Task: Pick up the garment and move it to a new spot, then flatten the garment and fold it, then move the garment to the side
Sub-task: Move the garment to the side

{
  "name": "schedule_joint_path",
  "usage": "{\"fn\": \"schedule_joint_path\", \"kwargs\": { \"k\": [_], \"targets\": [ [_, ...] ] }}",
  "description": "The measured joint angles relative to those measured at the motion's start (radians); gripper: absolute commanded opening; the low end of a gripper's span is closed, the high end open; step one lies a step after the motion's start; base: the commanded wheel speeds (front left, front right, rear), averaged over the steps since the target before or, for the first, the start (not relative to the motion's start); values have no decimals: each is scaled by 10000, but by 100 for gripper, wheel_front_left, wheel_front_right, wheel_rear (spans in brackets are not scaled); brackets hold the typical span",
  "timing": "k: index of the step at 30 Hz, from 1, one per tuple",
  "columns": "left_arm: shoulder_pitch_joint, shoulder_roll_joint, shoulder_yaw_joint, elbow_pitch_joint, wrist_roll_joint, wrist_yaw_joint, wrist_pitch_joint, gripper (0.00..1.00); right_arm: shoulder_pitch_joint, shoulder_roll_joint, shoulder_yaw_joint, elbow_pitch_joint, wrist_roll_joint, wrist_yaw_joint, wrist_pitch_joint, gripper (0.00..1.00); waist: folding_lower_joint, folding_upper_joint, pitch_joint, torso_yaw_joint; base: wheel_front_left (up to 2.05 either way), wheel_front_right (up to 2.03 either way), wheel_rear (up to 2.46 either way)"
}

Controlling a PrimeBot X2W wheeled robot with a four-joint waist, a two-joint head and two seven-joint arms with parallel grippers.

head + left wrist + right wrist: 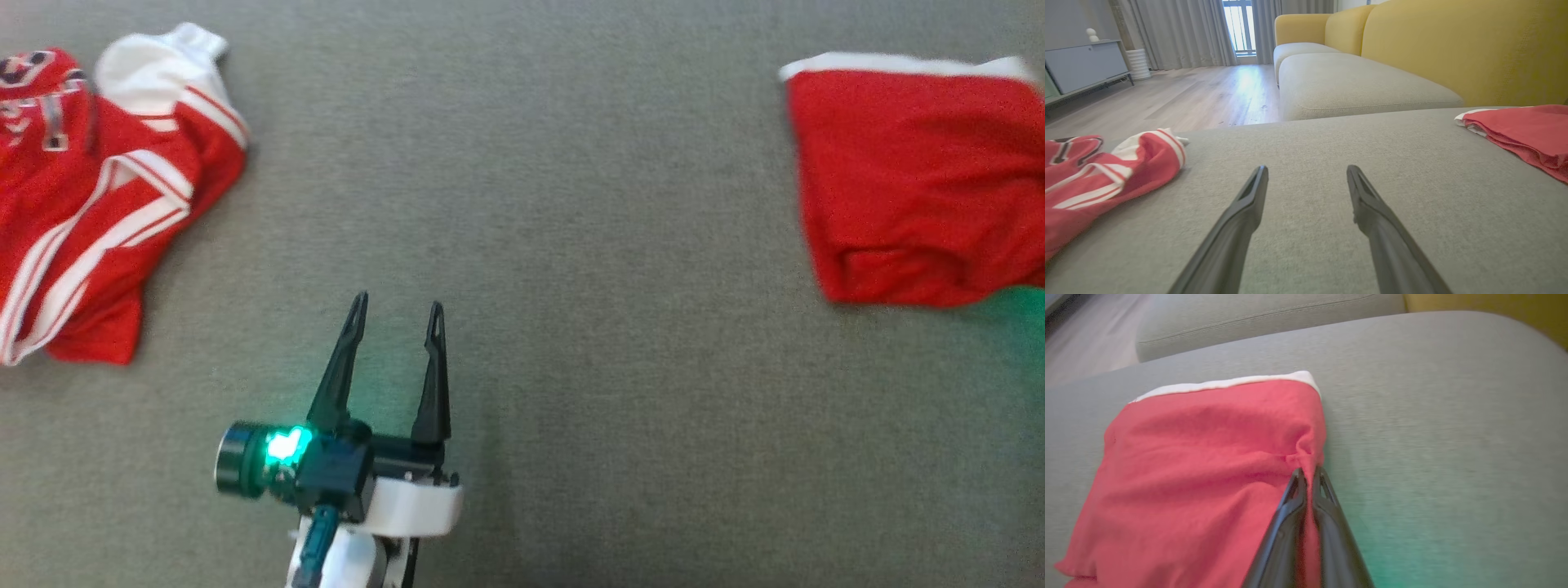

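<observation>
Pinching the side edge of the folded red garment (1200, 457), right gripper (1309, 473) is clamping cloth at the grey cushion's (1433, 416) right end. Left gripper (397, 304) is hanging wide and empty over the cushion's middle. Folding looks done; moving it aside is remaining.

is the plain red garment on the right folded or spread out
Folded: the red garment lies as a compact rectangle with layered edges, white band along the far side. The right gripper pinches its edge.

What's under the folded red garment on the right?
Grey cushion shows around the folded red garment, which lies on it. The right tool pinches its edge; anything beneath the cloth is covered.
</observation>
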Motion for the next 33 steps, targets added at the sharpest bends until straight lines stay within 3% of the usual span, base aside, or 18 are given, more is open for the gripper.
{"fn": "schedule_joint_path", "kwargs": {
  "k": [8, 17, 18, 19, 26, 33],
  "targets": [
    [-825, -6, -167, -10, 61, -384, -2, 100, -758, -748, -924, 552, -807, 0, -560, 0, 1, 0, 952, -533, 0, 0, 0],
    [-1173, -6, -159, 100, -58, -520, -42, 100, -1237, -917, -1764, 1158, -2046, 0, -1030, 0, 1, 0, 1301, -754, 0, 0, 0],
    [-1176, -6, -159, 107, -117, -523, -42, 100, -1265, -918, -1870, 1248, -2318, 0, -1149, 43, 0, 0, 1246, -748, 0, 0, 0],
    [-1175, -6, -163, 144, -132, -550, -42, 100, -1302, -917, -1975, 1373, -2573, 0, -1290, 100, 0, 0, 1179, -739, 0, 0, 0],
    [-1127, -6, -161, 247, -236, -541, -42, 100, -1625, -585, -2199, 1862, -4111, 0, -2038, 100, -1, 0, 522, -595, 0, 0, 0],
    [-212, -8, -79, 479, -702, -320, -42, 100, -1262, 1162, -1551, 1933, -4673, 0, -2844, 100, -2, 0, -774, -352, 0, 0, 0]
  ]
}}
